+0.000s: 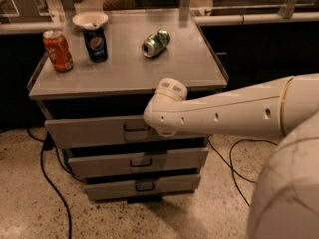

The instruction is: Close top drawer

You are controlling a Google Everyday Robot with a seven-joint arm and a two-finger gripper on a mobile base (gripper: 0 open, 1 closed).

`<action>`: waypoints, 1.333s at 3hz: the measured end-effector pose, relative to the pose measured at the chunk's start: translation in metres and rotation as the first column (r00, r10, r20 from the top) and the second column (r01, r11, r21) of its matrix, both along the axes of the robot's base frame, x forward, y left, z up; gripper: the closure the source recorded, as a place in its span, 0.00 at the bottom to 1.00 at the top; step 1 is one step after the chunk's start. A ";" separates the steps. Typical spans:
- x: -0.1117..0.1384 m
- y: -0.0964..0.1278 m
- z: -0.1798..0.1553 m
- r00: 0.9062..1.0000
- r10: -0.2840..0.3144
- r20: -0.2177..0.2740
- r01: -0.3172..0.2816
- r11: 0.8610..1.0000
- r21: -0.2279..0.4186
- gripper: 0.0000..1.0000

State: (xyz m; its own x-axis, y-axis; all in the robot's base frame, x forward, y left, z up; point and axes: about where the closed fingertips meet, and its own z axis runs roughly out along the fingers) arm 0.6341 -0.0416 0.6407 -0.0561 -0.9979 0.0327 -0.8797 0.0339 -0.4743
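The gripper is at the top drawer, beside its handle; whether it is open or closed I cannot tell. It should push straight inward, not sideways.

The arm hides the gripper, somewhere three o'clock of the handle on the top drawer, whose right end it covers.

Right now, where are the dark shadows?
Camera view: deep shadow fills the gap above the top drawer, under the tabletop; light gleams on the green can; the arm hides the tool at that drawer's front.
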 end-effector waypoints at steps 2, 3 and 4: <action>0.013 -0.002 0.001 1.000 -0.012 0.003 0.012 1.000 -0.006 1.00; 0.018 -0.003 0.002 1.000 -0.018 0.005 0.018 1.000 -0.009 1.00; 0.018 -0.003 0.002 1.000 -0.018 0.005 0.018 1.000 -0.009 0.84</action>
State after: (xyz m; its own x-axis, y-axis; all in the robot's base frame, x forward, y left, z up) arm 0.6523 -0.0450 0.6425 -0.0747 -0.9963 0.0415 -0.8766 0.0458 -0.4791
